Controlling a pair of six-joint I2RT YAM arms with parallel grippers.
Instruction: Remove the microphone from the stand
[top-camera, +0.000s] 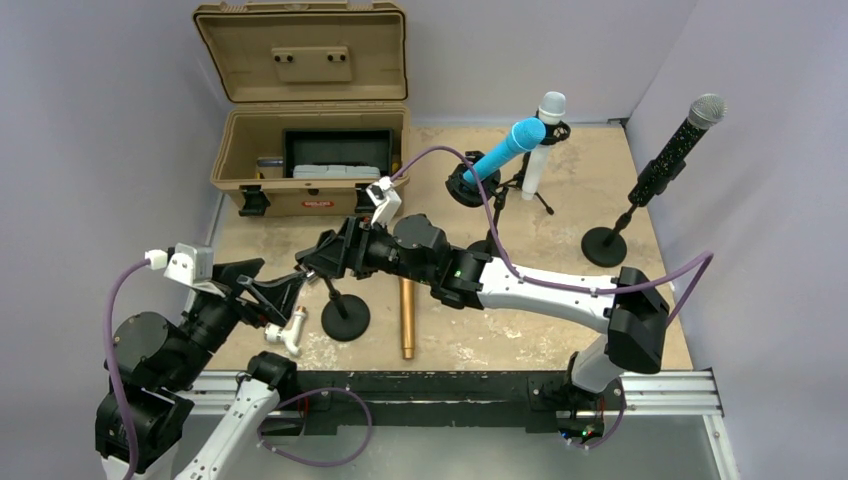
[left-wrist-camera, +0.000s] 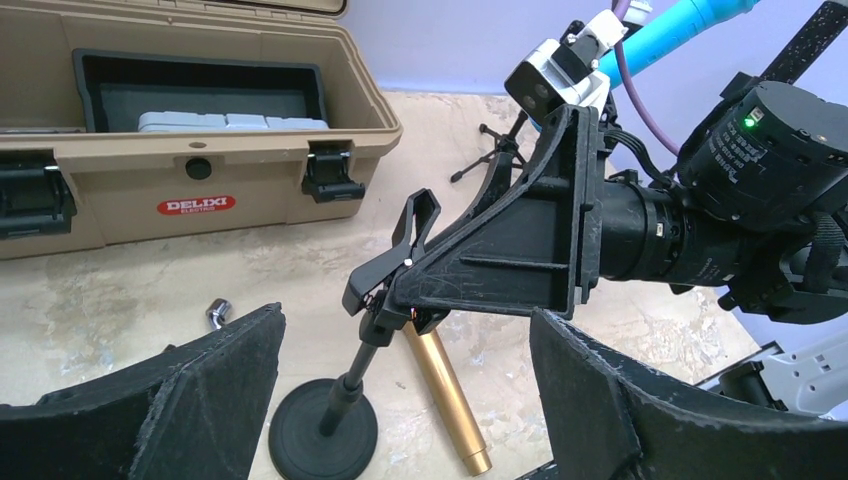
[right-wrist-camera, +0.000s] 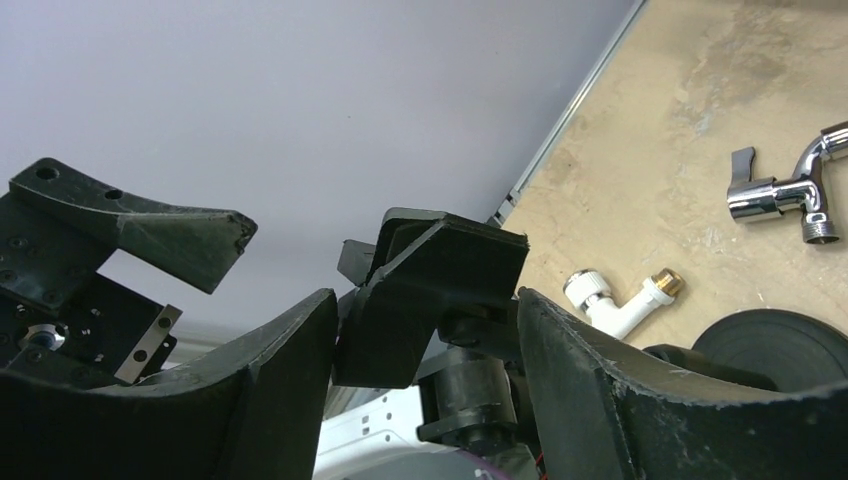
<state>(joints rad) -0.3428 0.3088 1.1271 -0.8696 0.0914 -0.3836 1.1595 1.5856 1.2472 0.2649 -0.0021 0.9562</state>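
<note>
A short black stand (top-camera: 345, 318) stands near the table's front, and its spring clip (left-wrist-camera: 400, 250) holds no microphone. A gold microphone body (top-camera: 407, 318) lies flat on the table just right of the stand's base (left-wrist-camera: 320, 435). My right gripper (top-camera: 318, 262) reaches in from the right, and in the left wrist view its jaws (right-wrist-camera: 425, 300) are part open at the clip (right-wrist-camera: 440, 270). My left gripper (top-camera: 275, 297) hangs open just left of the stand with nothing in it; its wrist view looks at the stand between its fingers (left-wrist-camera: 405, 320).
Blue (top-camera: 505, 150), white (top-camera: 545, 135) and black glitter (top-camera: 675, 150) microphones sit on stands at the back right. An open tan toolbox (top-camera: 310, 150) is at the back left. A white pipe fitting (top-camera: 290, 333) and a chrome tap (right-wrist-camera: 790, 195) lie near the stand.
</note>
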